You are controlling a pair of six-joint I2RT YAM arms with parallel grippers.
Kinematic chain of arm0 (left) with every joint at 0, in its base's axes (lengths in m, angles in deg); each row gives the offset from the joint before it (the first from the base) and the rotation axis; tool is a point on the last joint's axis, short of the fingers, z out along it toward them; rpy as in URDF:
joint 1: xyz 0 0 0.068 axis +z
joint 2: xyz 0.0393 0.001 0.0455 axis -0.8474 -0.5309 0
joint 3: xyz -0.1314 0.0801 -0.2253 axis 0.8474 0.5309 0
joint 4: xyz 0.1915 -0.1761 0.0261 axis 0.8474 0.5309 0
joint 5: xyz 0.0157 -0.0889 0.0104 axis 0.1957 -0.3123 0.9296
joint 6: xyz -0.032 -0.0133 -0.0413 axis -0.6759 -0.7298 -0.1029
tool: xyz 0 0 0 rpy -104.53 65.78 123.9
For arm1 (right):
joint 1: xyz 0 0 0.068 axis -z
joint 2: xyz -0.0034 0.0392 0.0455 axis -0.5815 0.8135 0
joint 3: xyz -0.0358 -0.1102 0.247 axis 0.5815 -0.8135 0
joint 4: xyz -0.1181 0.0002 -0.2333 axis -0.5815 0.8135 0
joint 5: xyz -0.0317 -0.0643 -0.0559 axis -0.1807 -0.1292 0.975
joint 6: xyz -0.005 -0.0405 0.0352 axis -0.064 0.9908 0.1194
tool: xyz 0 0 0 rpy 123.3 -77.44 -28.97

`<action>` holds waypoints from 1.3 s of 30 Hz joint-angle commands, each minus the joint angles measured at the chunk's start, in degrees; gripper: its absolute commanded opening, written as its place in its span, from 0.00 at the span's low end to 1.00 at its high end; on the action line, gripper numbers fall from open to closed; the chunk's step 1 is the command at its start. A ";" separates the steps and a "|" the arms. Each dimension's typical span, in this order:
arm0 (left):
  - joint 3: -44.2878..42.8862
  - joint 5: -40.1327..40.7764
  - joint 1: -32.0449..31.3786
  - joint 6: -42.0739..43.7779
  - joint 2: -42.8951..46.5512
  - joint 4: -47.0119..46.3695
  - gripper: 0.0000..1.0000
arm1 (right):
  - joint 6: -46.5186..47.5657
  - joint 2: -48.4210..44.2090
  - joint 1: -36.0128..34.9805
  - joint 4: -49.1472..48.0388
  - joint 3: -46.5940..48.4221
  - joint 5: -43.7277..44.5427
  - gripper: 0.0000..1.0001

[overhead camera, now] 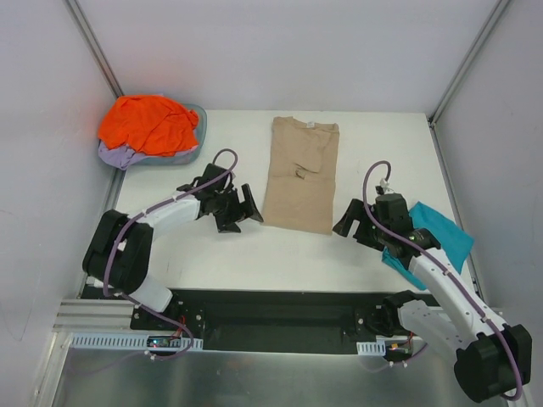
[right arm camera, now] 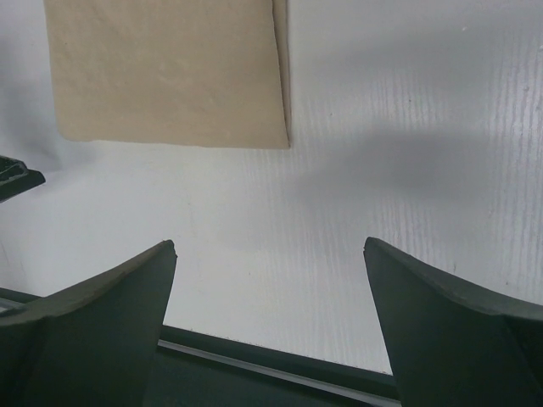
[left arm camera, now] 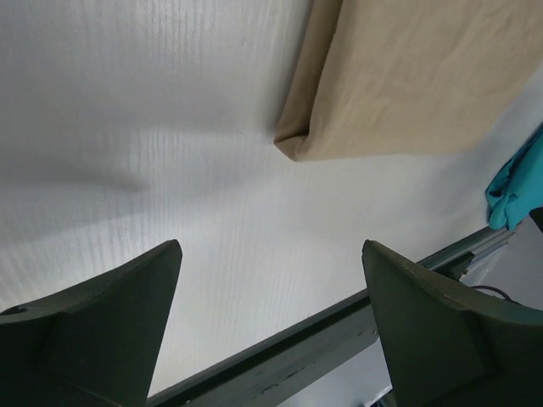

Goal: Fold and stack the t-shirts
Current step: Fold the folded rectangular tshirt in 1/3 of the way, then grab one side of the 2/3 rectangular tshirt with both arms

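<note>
Table w/ 4 shirts. Tan shirt is folded long at centre. Orange shirt sits in the basin at 10 o'clock, hiding most of the lavender shirt. Teal shirt at 4 is partly under my right arm. I've 2 grippers, left gripper & right gripper, both spread wide & empty.

Teal-grey basin on white table, far-left corner (shallow, plastic).
</note>
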 commanded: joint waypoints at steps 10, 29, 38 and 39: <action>-6.51 -8.67 -0.67 -2.24 -13.60 -5.92 0.55 | -0.54 2.58 0.06 -1.06 0.37 0.95 0.97; -9.32 -9.47 -1.02 -2.06 -20.19 -6.53 0.29 | 0.42 13.04 0.06 -5.20 2.22 -3.27 0.99; -11.96 -10.26 -1.02 -0.83 -22.39 -6.53 0.00 | 1.74 17.78 -0.03 -5.72 3.80 -3.79 0.96; -12.05 -10.26 -1.02 -0.48 -22.40 -6.53 0.00 | 1.75 18.40 0.06 -5.90 4.23 -3.97 0.96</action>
